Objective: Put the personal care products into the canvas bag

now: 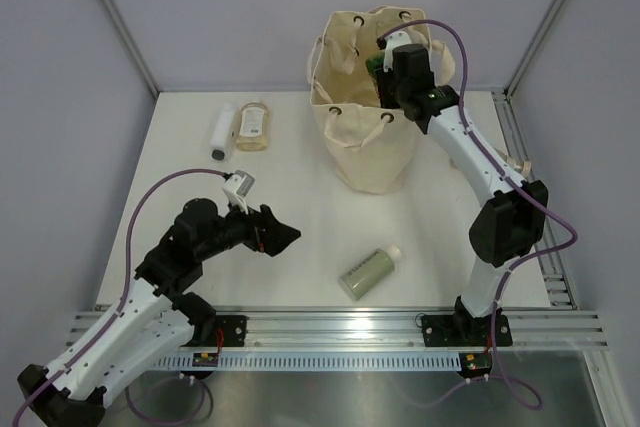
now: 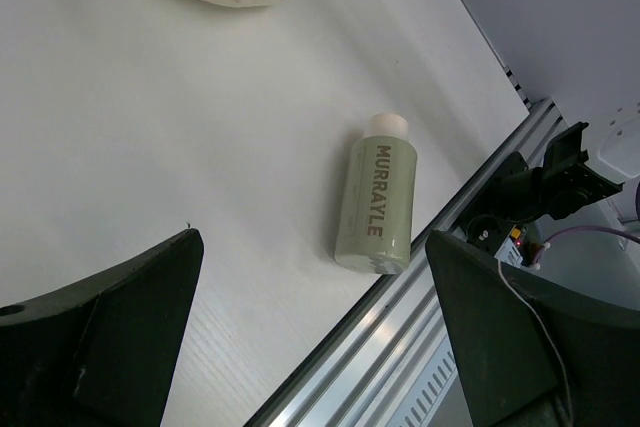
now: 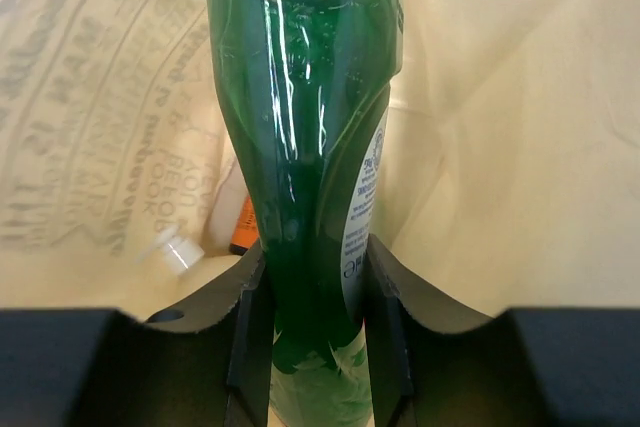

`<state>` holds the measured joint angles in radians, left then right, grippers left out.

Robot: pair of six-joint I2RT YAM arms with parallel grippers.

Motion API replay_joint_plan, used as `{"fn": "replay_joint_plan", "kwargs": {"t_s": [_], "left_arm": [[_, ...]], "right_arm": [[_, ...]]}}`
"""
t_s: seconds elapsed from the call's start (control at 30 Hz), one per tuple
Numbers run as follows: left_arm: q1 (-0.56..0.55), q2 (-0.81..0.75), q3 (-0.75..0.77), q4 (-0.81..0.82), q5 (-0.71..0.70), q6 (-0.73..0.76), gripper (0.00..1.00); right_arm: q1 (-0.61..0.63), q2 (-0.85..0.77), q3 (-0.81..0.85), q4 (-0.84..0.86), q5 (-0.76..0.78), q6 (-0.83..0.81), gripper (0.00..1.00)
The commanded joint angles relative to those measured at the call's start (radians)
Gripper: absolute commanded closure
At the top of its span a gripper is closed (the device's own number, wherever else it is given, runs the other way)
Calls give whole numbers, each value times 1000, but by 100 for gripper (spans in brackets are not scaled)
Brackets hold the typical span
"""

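Note:
The cream canvas bag (image 1: 365, 157) stands at the back of the table. My right gripper (image 1: 388, 65) is over its mouth, shut on a dark green bottle (image 3: 305, 137) that points down into the bag (image 3: 500, 147). Inside the bag lie an orange product (image 3: 243, 229) and a white cap (image 3: 170, 247). A sage green bottle (image 1: 368, 273) lies on its side near the front edge. My left gripper (image 1: 285, 239) hovers open to its left, holding nothing. In the left wrist view the sage bottle (image 2: 378, 209) lies ahead of the wide-open gripper (image 2: 320, 347).
A white tube (image 1: 221, 132) and an amber-beige bottle (image 1: 253, 125) lie side by side at the back left. The aluminium rail (image 1: 330, 325) runs along the front edge, close to the sage bottle. Frame posts stand at the back corners.

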<state>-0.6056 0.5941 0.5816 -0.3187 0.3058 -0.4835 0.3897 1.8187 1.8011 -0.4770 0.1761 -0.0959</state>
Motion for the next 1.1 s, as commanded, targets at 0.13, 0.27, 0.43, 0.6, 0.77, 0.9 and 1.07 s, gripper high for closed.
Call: {"fn": "replay_joint_plan", "kwargs": {"t_s": [0.13,0.27,0.43,0.6,0.77,0.9,1.07], "left_arm": [[-38,84,64,90,32,-32,1],[-150,189,104,81,-28,14,1],[-330,384,165,41,-151,86,1],[-448,527,207,43,-261,157,1],[-580,729,338,-11,-373,207,1],[-638,884,432,-33,-444,201,1],[-697,1079,592,-116,-491,168,1]], "right_arm": [[-5,68,179,-63,-52,-125,50],[-40,44,244,-223,-300,-169,26],[-87,-50,262,-301,-555,-214,0],[-147,-212,261,-354,-839,-209,0],[-213,-453,140,-391,-981,-225,0],[-323,-652,-124,-388,-1026,-251,0],[-475,-873,-488,-391,-1049,-272,1]]}}
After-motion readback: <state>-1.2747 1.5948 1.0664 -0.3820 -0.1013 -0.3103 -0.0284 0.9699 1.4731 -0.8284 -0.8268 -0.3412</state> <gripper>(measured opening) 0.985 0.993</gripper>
